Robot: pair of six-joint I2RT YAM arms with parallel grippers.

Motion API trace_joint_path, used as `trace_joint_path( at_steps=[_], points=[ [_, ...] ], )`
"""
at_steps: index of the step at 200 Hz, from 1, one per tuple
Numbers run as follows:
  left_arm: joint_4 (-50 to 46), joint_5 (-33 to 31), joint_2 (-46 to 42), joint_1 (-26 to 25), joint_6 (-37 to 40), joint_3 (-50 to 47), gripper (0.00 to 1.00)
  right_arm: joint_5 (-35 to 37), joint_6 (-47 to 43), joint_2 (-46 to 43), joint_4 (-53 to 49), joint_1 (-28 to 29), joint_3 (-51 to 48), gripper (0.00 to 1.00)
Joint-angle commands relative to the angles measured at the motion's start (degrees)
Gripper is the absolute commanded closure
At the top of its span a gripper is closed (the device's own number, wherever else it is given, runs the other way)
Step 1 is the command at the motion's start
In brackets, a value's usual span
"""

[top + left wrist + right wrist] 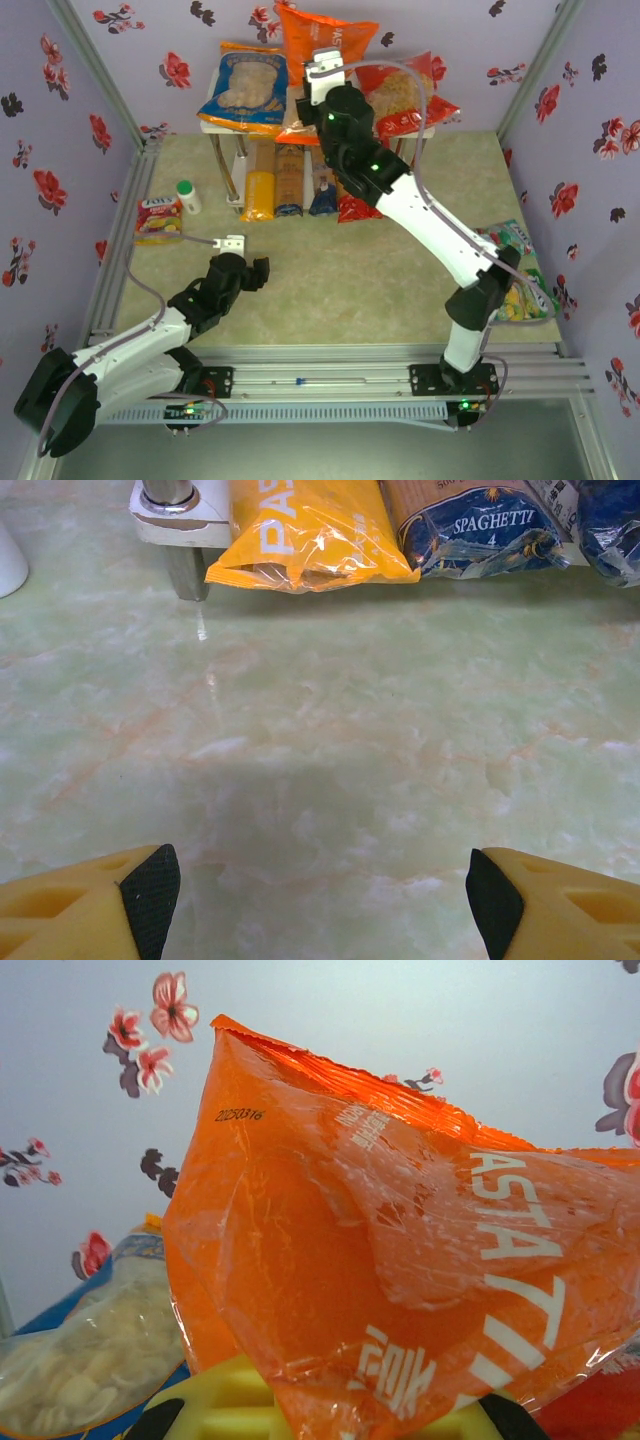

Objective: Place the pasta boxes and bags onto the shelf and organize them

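Above the shelf (208,126) top, the orange bag (400,1260) is gripped by the right gripper (330,1422) for placement; lowering and release are judged due next, the left gripper (320,900) being open over the table (320,730).

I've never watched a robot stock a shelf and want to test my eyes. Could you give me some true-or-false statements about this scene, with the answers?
1. The left gripper is open and holds nothing. True.
2. The right gripper holds nothing either. False: it is shut on the orange bag.
3. The yellow spaghetti pack lies on the lower tier of the shelf. True.
4. The white bottle stands on the shelf's top tier. False: it stands on the table, to the left of the shelf.
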Motion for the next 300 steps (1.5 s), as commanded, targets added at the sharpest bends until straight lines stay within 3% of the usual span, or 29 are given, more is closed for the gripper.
trace_joint_path(
  at_steps=[1, 64, 237, 300],
  points=[
    [1.03, -0.08, -0.29, 0.59, -0.63, -0.29, 0.21, 3.13, -4.88, 1.23, 8.72, -0.65, 6.70, 1.00],
    [0.77, 0.01, -0.12, 1.44, -0.28, -0.80, 0.20, 5.77, -5.55, 3.77, 10.50, -3.13, 7.12, 1.00],
    [2.18, 1.39, 1.74, 2.99, -0.36, -0.95, 0.20, 3.44, 1.28, 9.22, 3.24, -8.90, 8.26, 1.00],
    [2.44, 1.60, 1.97, 3.34, -0.53, -1.13, 0.20, -3.24, 7.98, 6.56, 0.41, -9.19, 8.34, 1.00]
  ],
)
